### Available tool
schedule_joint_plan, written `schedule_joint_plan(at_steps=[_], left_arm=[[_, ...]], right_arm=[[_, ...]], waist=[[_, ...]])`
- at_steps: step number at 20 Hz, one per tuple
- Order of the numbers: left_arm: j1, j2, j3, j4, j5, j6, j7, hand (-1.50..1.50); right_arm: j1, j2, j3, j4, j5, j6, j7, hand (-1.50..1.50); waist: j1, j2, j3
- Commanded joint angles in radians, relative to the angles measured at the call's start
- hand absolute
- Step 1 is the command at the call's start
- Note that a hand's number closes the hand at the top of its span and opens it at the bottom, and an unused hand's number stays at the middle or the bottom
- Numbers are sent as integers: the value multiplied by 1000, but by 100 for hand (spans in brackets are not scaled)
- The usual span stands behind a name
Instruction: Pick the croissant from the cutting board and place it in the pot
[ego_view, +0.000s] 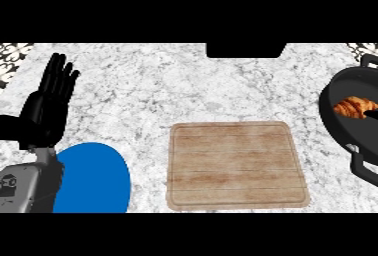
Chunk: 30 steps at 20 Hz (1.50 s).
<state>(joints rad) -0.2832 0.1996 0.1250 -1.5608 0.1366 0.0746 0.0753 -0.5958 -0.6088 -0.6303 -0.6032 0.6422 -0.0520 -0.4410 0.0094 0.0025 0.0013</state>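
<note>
Left hand (50, 102): standing open at the far left of the view, fingers straight and pointing up, holding nothing; it is resting apart from every task item.
Right hand: showing nowhere clearly; a small dark shape is lying against the croissant at the right edge, and I cannot tell whether that is part of this hand.
Blue plate (96, 180): lying on the table just right of the left forearm, near the lower edge, carrying nothing.
Cutting board (236, 165): sitting in the middle of the table, near side; its wooden face is showing bare, with no croissant on it.
Croissant (354, 106): lying inside the pot at the right, against the dark interior.
Pot (336, 125): sitting at the right edge of the table, partly cut off by the view, one handle pointing toward the near side.
Progress: the pick from the board and the transfer are looking done, since the croissant is sitting within the pot's rim.
Remaining: judged from this view, only confirming that the croissant is released and that the right hand is clearing the pot.
</note>
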Motion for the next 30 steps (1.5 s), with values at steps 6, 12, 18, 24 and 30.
schedule_joint_plan(at_steps=[6,12,18,24,30], left_arm=[[22,-23,-21,-25,-26,20,-1,0],[71,-57,-47,-44,-42,23,-44,0],[-12,-28,-31,-22,-39,27,31,0],[-35,8,22,40,-12,-10,-17,0],[36,-46,-22,-16,-32,17,-25,0]], right_arm=[[1,-83,-195,83,-244,121,-11,-150],[45,-177,-284,168,-344,143,-102,-150],[91,-281,-339,278,-434,250,-168,-150],[202,-368,-376,355,-474,336,-258,-150],[261,-472,-406,399,-507,414,-264,-150]], waist=[[-5,-1,0],[3,2,1],[3,4,2],[-1,7,3],[3,5,5]])
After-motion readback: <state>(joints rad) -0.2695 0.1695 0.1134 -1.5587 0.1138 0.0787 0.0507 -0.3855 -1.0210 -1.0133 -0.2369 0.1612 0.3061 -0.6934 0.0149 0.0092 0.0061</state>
